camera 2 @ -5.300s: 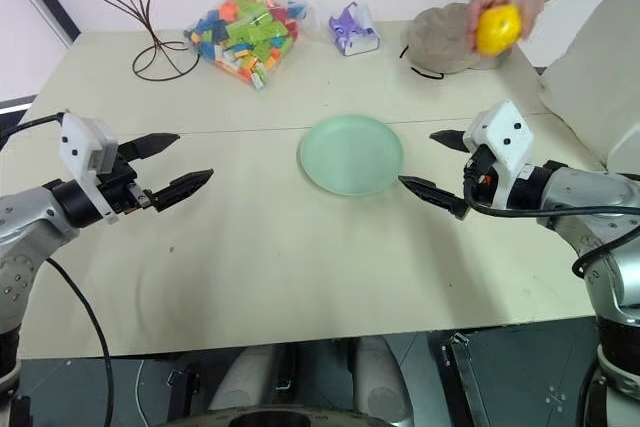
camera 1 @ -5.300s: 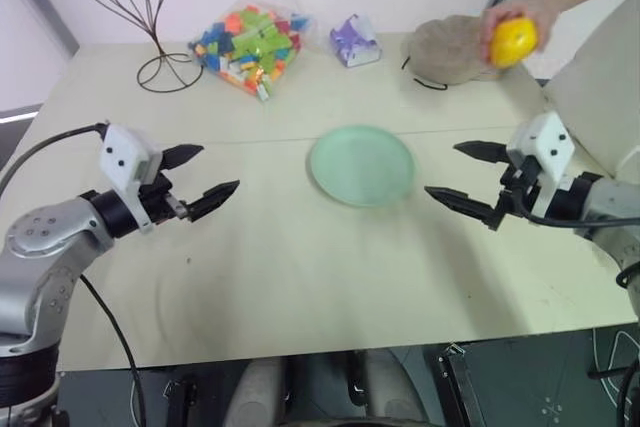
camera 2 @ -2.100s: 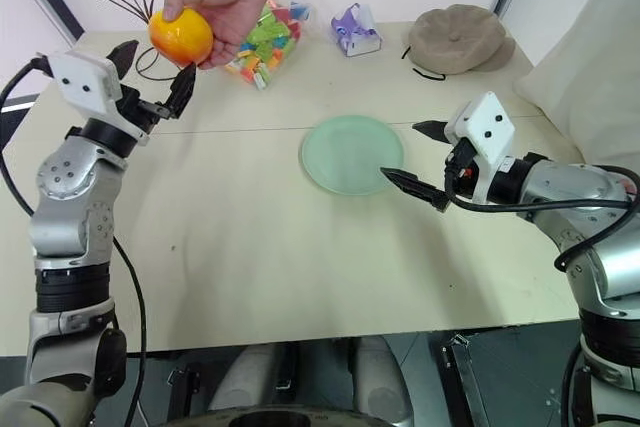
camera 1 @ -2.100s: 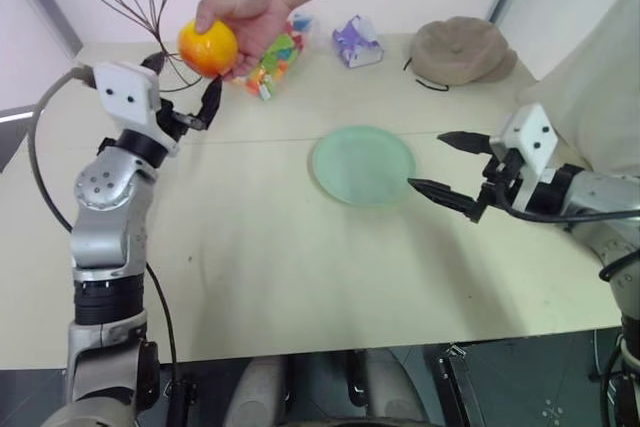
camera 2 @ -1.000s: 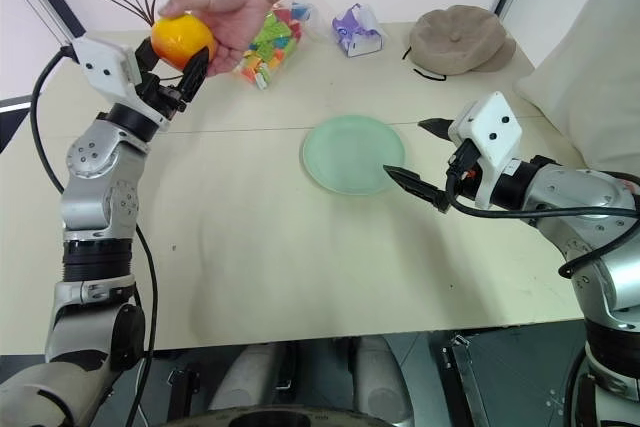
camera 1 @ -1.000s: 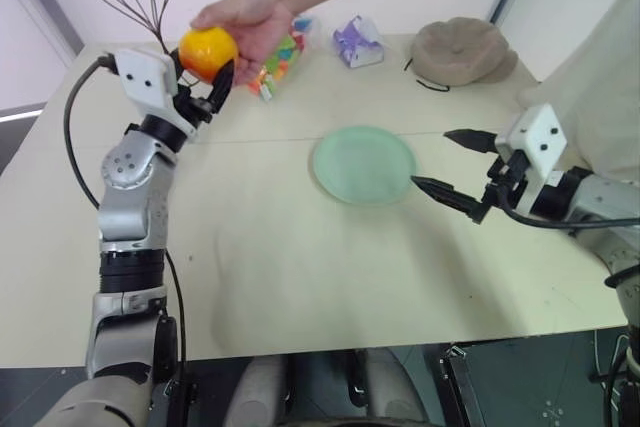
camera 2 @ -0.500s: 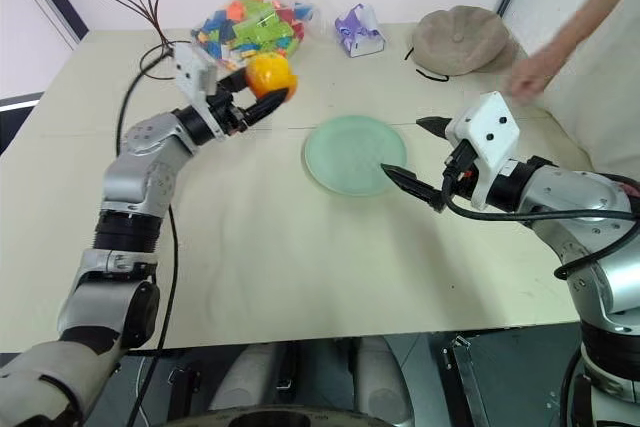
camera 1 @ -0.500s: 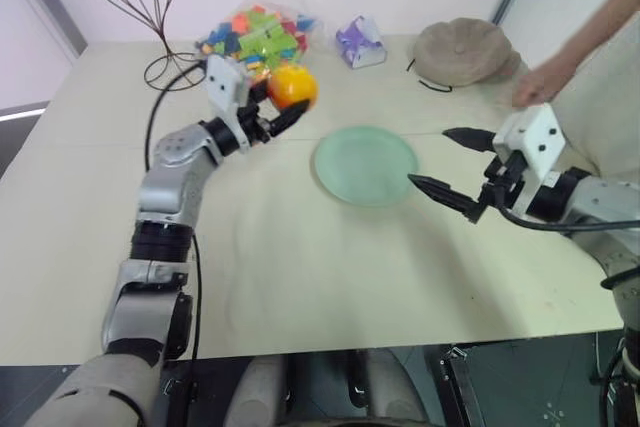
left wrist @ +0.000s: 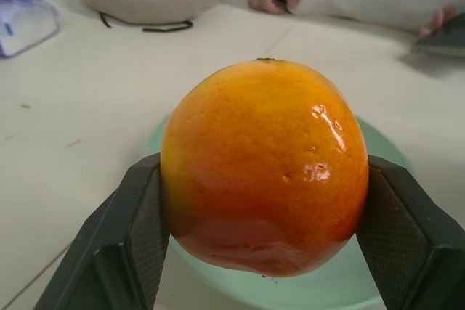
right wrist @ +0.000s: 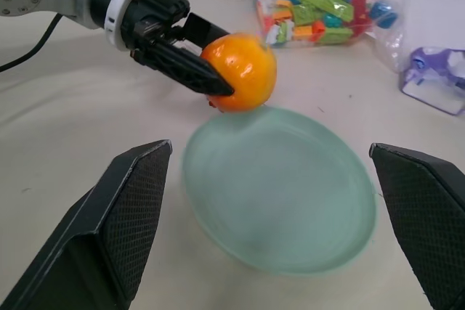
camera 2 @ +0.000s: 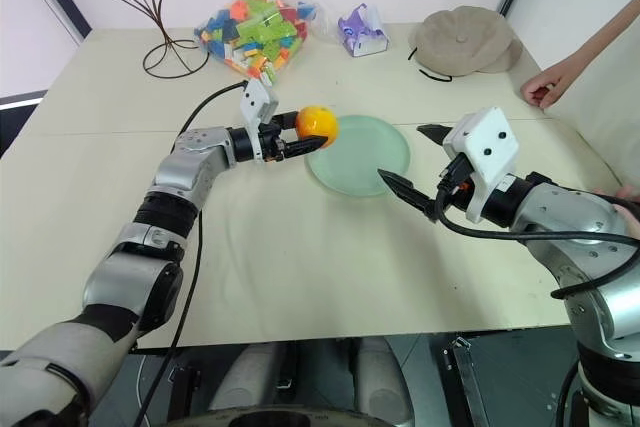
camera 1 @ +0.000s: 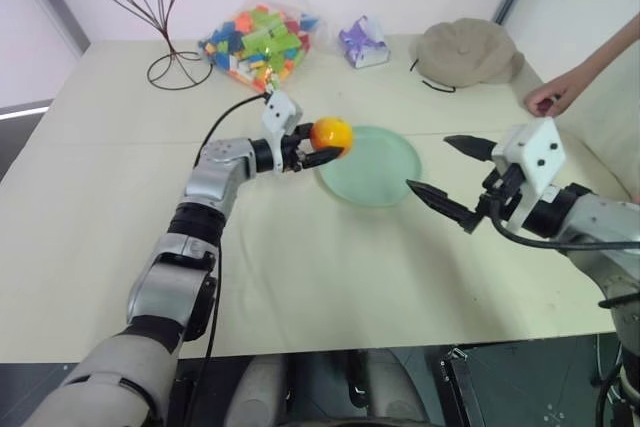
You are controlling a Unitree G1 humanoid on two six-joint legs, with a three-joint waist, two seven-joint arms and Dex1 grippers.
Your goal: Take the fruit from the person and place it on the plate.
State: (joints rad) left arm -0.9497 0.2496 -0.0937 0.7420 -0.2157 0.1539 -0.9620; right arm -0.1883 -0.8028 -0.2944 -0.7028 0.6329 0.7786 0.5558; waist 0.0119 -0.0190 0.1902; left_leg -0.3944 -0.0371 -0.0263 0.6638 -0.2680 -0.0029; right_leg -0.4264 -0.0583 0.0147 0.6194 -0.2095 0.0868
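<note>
The round orange fruit (camera 1: 331,133) is held above the table, with my left gripper (camera 1: 322,147) shut on it. It hangs at the left rim of the pale green plate (camera 1: 378,173); in the left wrist view the fruit (left wrist: 264,168) sits between both fingers with the plate (left wrist: 341,292) below. My right gripper (camera 1: 442,175) stands open at the plate's right side with nothing between its fingers. The person's hand (camera 1: 553,94) rests at the table's far right edge.
A bag of colourful blocks (camera 1: 258,34), a wire stand (camera 1: 160,7), a small purple packet (camera 1: 362,42) and a beige hat (camera 1: 470,51) lie along the back of the table.
My left gripper has carried the fruit right and down, from in front of the block bag to the plate's left rim. The person's hand has drawn back to the right. The right gripper has moved only a little.
</note>
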